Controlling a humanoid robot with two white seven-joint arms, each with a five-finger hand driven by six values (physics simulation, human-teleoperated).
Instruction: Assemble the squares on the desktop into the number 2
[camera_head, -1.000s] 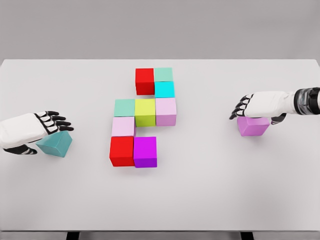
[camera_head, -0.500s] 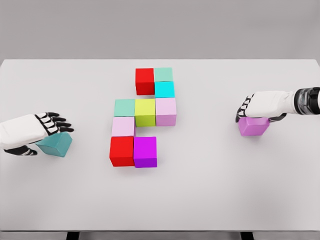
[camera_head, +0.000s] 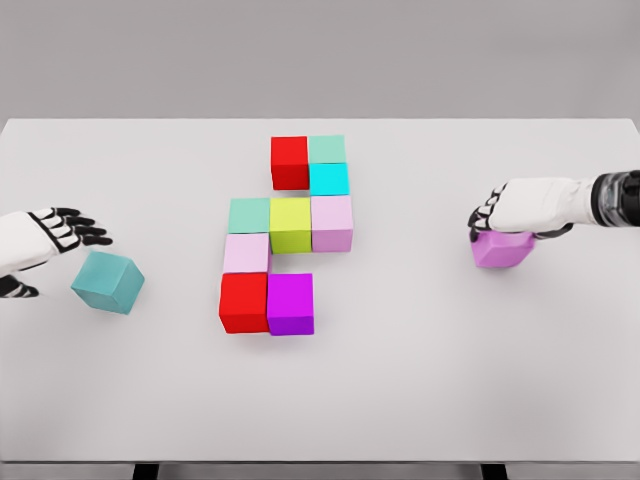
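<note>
Several coloured cubes form a cluster mid-table: red (camera_head: 290, 162), mint (camera_head: 327, 149) and cyan (camera_head: 329, 179) at the top, green (camera_head: 249, 215), yellow-green (camera_head: 290, 224) and light pink (camera_head: 332, 222) across the middle, pale pink (camera_head: 246, 253), red (camera_head: 243, 302) and magenta (camera_head: 290, 304) below. A loose teal cube (camera_head: 108, 282) lies at the left, turned askew. My left hand (camera_head: 62, 228) hovers up and left of it, fingers spread, holding nothing. At the right, my right hand (camera_head: 492, 216) covers a violet cube (camera_head: 500, 250) from above with fingers and thumb curled around its sides; the cube looks slightly tilted.
The white table (camera_head: 400, 380) reaches nearly to both picture edges, and its front edge runs along the bottom. Bare surface separates the cluster from each loose cube.
My left hand let go of the teal cube and drew back to the left. My right hand closed down on the violet cube, which shifted slightly left and tilted.
</note>
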